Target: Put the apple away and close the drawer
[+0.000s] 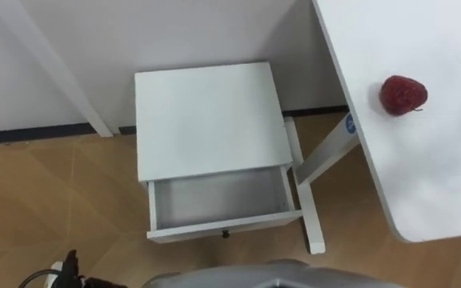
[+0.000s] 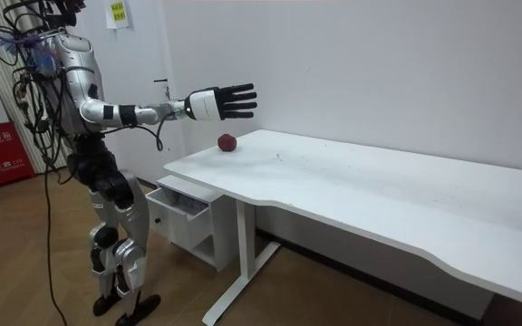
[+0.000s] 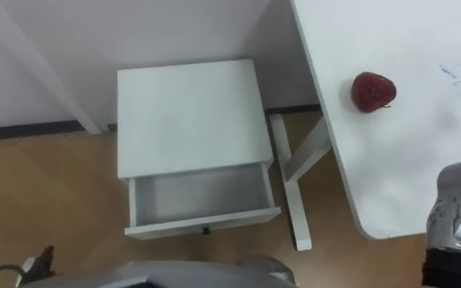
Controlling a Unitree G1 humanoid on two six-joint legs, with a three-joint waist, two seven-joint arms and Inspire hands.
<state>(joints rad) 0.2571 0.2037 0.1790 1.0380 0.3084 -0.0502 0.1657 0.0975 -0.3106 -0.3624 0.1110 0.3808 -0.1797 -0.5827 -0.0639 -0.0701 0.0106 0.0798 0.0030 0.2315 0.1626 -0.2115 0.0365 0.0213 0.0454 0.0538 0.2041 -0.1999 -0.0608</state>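
A dark red apple [image 1: 402, 94] lies on the white desk [image 1: 438, 176] near its left end, to my right. Before me stands a small white cabinet [image 1: 206, 120] against the wall. Its drawer [image 1: 214, 198] is pulled out and holds nothing. In the room view my right hand [image 2: 225, 101] is stretched out at chest height with fingers spread, open and holding nothing. It hangs in the air above the apple [image 2: 227, 142], well clear of it. My right forearm [image 3: 458, 224] shows at the lower right of the right eye view.
The desk's white leg and foot [image 1: 309, 196] stand close to the cabinet's right side. Wooden floor [image 1: 62, 208] lies to the left of the cabinet. A red box [image 2: 3, 149] stands by the wall behind me.
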